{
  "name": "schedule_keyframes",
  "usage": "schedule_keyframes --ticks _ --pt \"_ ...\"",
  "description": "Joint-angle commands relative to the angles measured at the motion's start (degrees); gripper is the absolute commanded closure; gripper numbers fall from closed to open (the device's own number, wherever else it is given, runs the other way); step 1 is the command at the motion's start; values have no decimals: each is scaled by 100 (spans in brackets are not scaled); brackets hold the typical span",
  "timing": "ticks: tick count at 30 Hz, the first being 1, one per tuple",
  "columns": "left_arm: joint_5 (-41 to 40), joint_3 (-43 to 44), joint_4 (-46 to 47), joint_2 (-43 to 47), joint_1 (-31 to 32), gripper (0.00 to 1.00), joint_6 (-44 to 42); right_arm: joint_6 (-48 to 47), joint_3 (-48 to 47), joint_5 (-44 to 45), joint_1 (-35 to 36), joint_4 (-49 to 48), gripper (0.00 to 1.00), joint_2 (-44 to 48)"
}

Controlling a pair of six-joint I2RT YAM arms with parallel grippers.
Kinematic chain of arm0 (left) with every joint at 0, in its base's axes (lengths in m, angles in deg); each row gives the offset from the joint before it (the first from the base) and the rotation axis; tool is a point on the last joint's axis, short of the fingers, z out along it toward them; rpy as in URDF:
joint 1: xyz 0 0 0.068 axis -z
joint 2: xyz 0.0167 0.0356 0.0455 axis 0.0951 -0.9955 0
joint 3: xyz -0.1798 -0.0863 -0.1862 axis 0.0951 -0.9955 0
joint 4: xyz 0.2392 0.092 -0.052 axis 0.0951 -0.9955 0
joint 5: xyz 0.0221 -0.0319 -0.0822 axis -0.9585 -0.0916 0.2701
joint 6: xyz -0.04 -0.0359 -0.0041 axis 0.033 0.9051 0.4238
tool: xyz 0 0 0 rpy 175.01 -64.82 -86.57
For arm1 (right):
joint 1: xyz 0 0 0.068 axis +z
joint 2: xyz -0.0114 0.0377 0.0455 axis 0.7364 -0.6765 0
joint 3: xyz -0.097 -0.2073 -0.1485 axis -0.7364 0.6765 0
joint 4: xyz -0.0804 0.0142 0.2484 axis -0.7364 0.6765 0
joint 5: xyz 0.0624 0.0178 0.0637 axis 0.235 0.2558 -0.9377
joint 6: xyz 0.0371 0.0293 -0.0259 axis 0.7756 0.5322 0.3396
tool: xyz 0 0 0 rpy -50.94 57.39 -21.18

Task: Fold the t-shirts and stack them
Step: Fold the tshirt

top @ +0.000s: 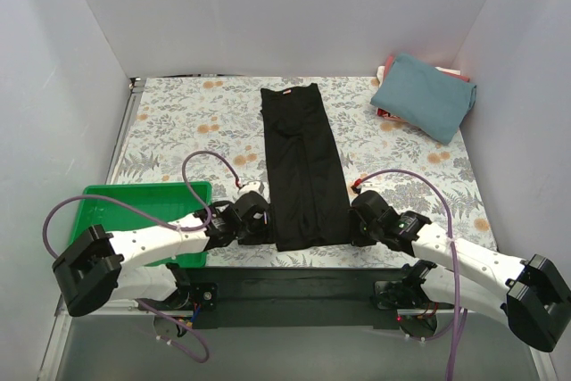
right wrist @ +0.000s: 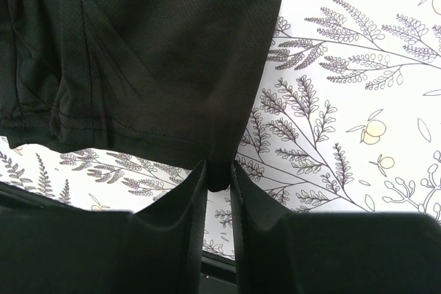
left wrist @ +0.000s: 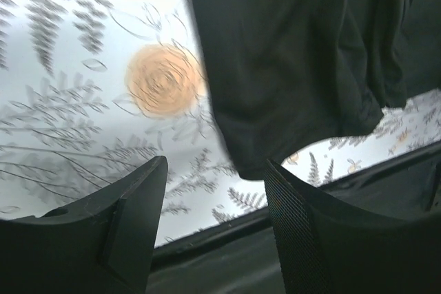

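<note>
A black t-shirt (top: 299, 158), folded lengthwise into a long narrow strip, lies down the middle of the flower-print table. My left gripper (top: 266, 223) is at its near left corner. In the left wrist view this gripper (left wrist: 215, 173) is open, and the cloth's corner (left wrist: 251, 160) hangs just inside the right finger. My right gripper (top: 355, 220) is at the near right corner. In the right wrist view it (right wrist: 219, 170) is shut on the tip of the black t-shirt (right wrist: 151, 53), which fills the narrow gap. A folded teal t-shirt (top: 424, 95) lies at the back right on red and pink cloth (top: 385, 69).
A green tray (top: 143, 188) stands at the near left, under the left arm. White walls close in the table on the left, back and right. The table's dark front edge (top: 294, 287) runs just on the near side of both grippers.
</note>
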Motion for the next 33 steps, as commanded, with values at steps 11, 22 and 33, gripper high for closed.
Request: schedule_keyframes --ticks 11,22,33 --pt "-540 165 -115 -564 996 45 1101 -154 274 -70 35 -368 76 216" --pt "-1147 359 -300 -451 1198 52 1313 -154 362 -35 26 -377 76 348" --pt "-1367 324 -397 -274 1198 53 1436 -162 362 -53 26 -368 76 330"
